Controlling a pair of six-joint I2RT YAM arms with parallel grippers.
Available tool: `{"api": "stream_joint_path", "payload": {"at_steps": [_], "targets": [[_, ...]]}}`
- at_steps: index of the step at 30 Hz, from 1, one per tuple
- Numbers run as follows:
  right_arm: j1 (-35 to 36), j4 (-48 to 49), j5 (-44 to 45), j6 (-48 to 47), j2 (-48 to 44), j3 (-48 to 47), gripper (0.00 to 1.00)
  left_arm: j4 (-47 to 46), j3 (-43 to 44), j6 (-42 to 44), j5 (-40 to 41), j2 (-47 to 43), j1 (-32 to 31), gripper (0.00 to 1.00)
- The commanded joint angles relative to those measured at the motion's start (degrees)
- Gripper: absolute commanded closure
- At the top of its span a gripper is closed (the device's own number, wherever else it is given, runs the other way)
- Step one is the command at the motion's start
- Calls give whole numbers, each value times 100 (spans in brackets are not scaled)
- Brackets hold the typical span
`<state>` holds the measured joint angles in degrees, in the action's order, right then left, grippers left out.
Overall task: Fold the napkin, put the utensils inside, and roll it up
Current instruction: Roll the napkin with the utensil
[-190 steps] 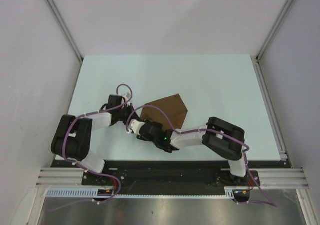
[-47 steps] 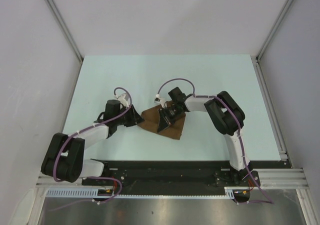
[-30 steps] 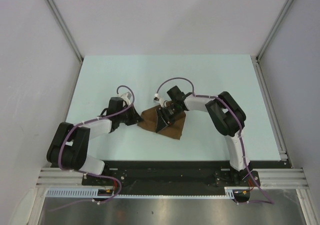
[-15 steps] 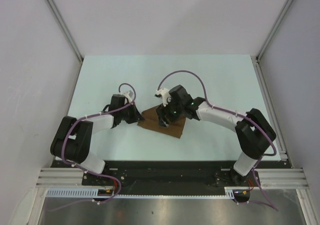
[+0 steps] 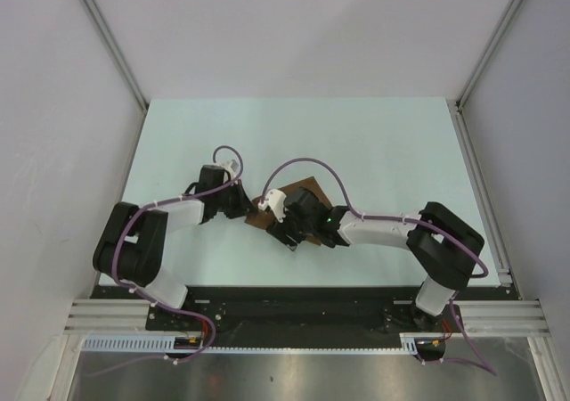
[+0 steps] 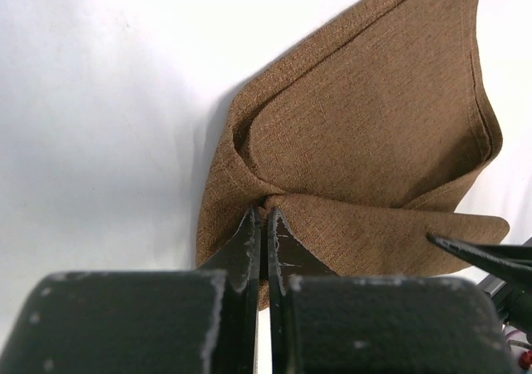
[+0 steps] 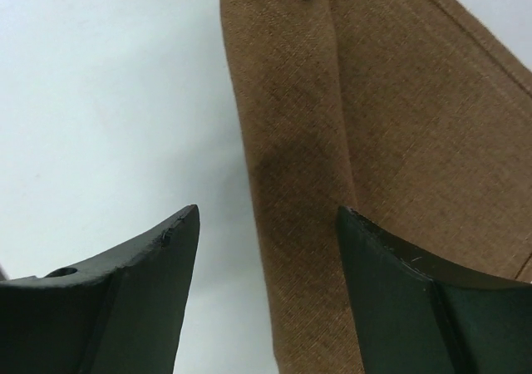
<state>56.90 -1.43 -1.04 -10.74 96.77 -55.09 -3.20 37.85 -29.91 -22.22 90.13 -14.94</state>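
the napkin (image 5: 308, 193) lies folded on the table (image 5: 383, 143), between the 2 arms. the left gripper (image 6: 259, 218) has its jaws closed on the cloth's left corner, pinching it into a raised pleat. the right gripper (image 7: 266, 220) has its jaws apart, empty, over the napkin's edge. since 0.5 s ago it has turned, but shifted only a little.

Napkin (image 5: 310, 192) lies mid-table (image 5: 383, 143). Left gripper (image 5: 244, 208) at its left corner, right gripper (image 5: 285, 230) over its near edge.
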Motion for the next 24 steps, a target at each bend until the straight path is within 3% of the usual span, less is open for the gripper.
{"api": "stream_joint_path", "payload": {"at_steps": [1, 9, 12, 13, 14, 16, 17, 20, 24], "targets": [[5, 424, 271, -297, 263, -72, 29, 57, 232, 135, 165, 145, -27, 100], [-223, 328, -97, -104, 597, -133, 34, 83, 399, 126, 95, 242, -27, 100], [-434, 231, -423, 89, 667, -195, 41, 74, 513, 117, 7, 269, -27, 99], [-574, 161, -537, 142, 728, -256, 47, 57, 539, 100, -19, 234, -27, 95], [-645, 169, -834, 212, 764, -291, 50, 48, 557, 82, -63, 207, -27, 81], [-820, -120, -1143, 406, 852, -353, 60, 65, 654, 64, -20, 102, -27, 65], [-969, -164, -1431, 458, 939, -405, 62, 100, 689, 64, 24, -64, -27, 48], [-1268, -357, -2020, 731, 1062, -494, 68, 276, 856, 117, 296, -433, 17, 35], [-1620, -551, -2786, 1048, 1247, -643, 70, 276, 734, 126, 560, -872, 53, 33]]}}
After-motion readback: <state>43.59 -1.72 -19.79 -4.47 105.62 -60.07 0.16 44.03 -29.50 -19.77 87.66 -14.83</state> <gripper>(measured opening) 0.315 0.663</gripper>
